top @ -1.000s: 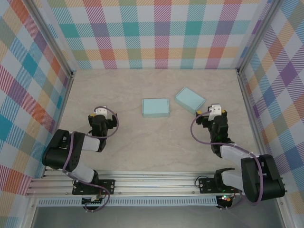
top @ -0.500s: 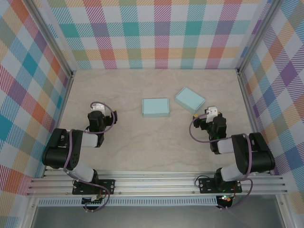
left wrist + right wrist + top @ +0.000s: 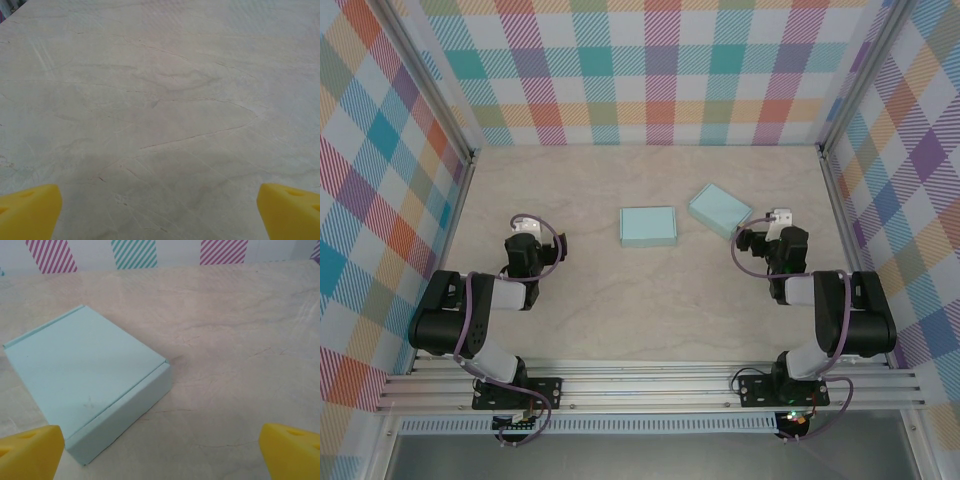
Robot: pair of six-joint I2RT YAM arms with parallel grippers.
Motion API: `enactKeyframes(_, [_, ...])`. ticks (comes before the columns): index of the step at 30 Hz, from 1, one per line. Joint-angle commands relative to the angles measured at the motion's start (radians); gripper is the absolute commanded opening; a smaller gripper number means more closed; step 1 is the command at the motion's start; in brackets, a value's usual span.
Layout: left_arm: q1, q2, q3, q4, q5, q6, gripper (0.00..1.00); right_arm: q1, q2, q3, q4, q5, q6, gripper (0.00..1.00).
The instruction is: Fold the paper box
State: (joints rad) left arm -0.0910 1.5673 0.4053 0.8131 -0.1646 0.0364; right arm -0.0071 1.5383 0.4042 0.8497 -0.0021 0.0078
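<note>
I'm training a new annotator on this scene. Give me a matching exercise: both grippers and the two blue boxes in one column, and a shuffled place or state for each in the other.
Column 1
1. left gripper
2. right gripper
3. middle box
4. right box

Column 2
A. turned askew
B. open, a box just ahead
C. set almost straight
D. open, bare table ahead

Pairs: 1-D, 2-B, 3-C, 4-A
</note>
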Motion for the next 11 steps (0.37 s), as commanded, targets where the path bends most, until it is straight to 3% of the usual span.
enactKeyframes(1, [0.011, -0.002, 0.01, 0.004, 0.017, -0.018, 1.0, -0.002, -0.004, -0.001, -0.006, -0.026, 0.017, 1.0])
enactKeyframes(11, [0.011, -0.001, 0.012, 0.001, 0.029, -0.013, 1.0, -0.002, -0.004, 0.0, -0.008, -0.026, 0.017, 1.0])
